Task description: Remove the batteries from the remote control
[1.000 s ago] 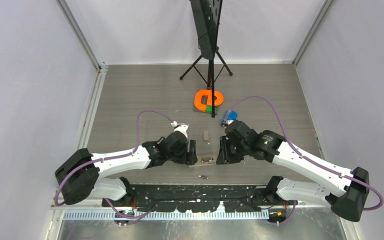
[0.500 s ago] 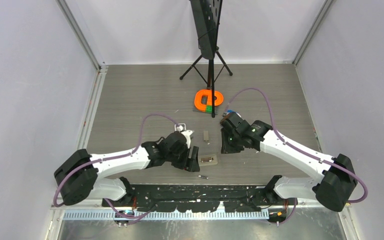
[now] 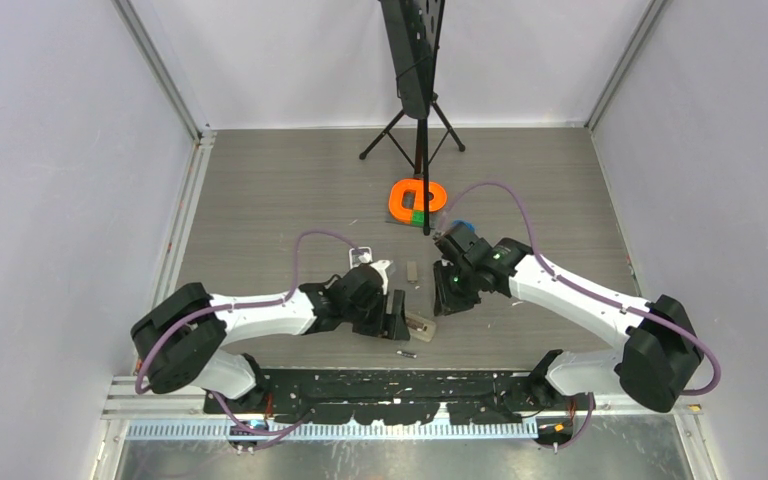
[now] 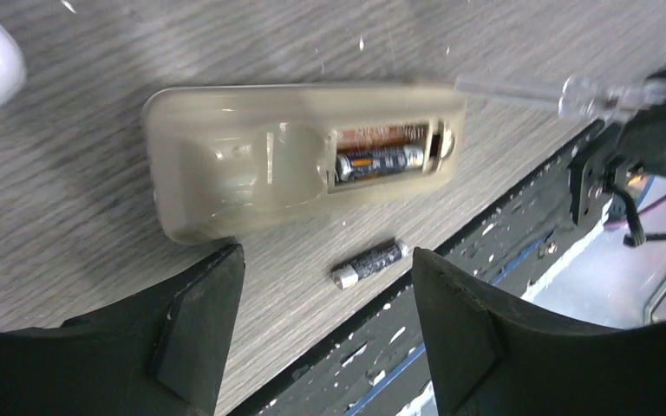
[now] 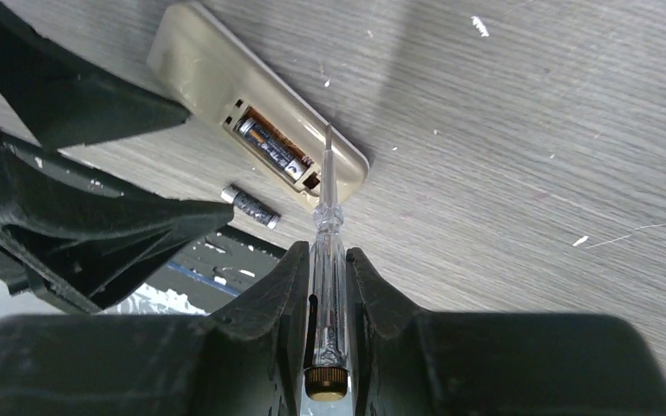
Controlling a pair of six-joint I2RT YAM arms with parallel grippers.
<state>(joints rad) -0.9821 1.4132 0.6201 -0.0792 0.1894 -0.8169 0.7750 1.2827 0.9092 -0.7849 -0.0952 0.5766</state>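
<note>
The beige remote control [image 4: 251,165] lies back up on the wooden table with its compartment uncovered, one dark battery [image 4: 380,161] still seated inside. A second battery [image 4: 368,262] lies loose on the table near the front edge. My left gripper [image 4: 325,277] is open and hovers low beside the remote, the loose battery showing between its fingers but untouched. My right gripper [image 5: 325,260] is shut on a clear-handled screwdriver [image 5: 328,217], whose metal tip points at the end of the remote [image 5: 217,74] just above the compartment. In the top view the remote [image 3: 422,325] sits between both grippers.
A small grey cover piece [image 3: 412,269] lies just behind the remote. Farther back are an orange ring-shaped object [image 3: 418,197] and a black tripod stand [image 3: 422,110]. The table's front edge and black mounting rail [image 3: 410,385] run close to the loose battery [image 3: 407,353].
My right gripper has moved lower with the screwdriver. The left gripper has shifted toward the table's front edge, up to the remote, which has turned slightly.
</note>
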